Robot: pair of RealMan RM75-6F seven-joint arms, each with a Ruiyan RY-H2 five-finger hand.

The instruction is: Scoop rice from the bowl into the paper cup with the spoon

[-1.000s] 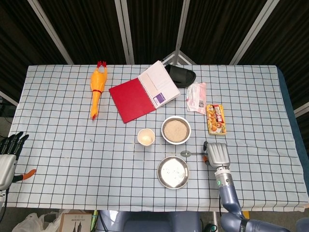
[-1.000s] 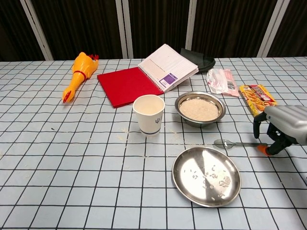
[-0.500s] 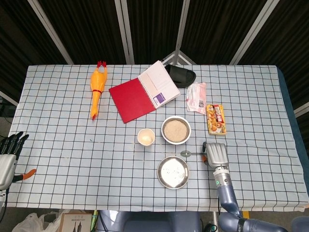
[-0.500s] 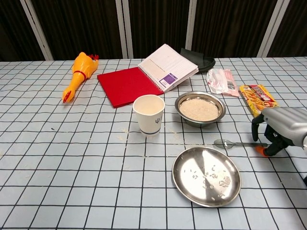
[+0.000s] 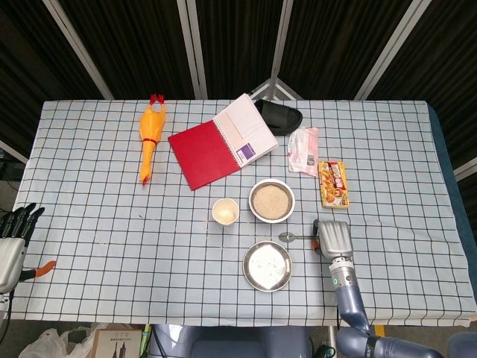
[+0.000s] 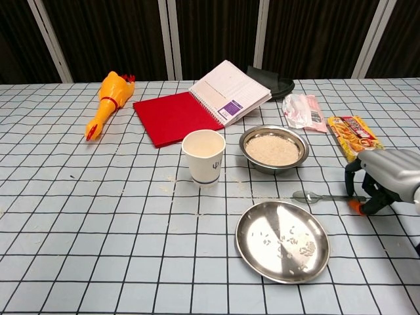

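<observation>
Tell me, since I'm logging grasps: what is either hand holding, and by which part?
The right hand curls around the spoon at its handle end, but the spoon lies on the table and a firm hold cannot be told. The left hand holds nothing.

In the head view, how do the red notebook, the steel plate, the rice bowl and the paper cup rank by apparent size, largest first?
1. red notebook
2-3. steel plate and rice bowl: alike, not ranked
4. paper cup
</observation>
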